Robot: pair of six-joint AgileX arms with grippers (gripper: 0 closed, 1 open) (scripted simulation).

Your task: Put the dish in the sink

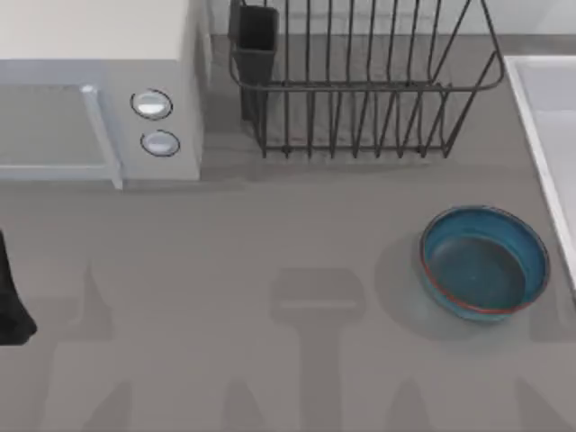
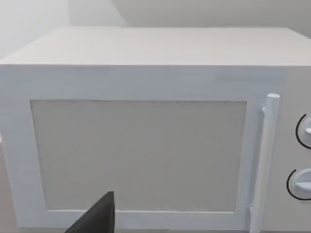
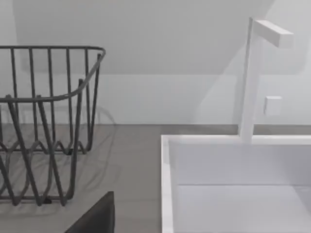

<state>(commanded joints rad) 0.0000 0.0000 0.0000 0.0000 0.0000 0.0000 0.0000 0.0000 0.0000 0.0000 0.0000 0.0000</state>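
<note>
The dish (image 1: 484, 262), a shallow blue bowl with a reddish-brown rim, sits upright on the grey table at the right. Just to its right runs the pale rim of the sink (image 1: 543, 135), at the table's right edge. In the right wrist view the sink (image 3: 167, 184) is a white basin with a flat inside, and a dark part of my right gripper (image 3: 95, 217) pokes in before it. My left arm (image 1: 11, 301) is parked at the table's left edge. A dark part of my left gripper (image 2: 95, 217) faces the microwave, far from the dish.
A white microwave (image 1: 99, 99) with two knobs stands at the back left. A dark wire dish rack (image 1: 360, 81) stands at the back middle, just left of the sink. A white faucet (image 3: 252, 77) rises behind the sink. Bare grey table spreads between microwave and dish.
</note>
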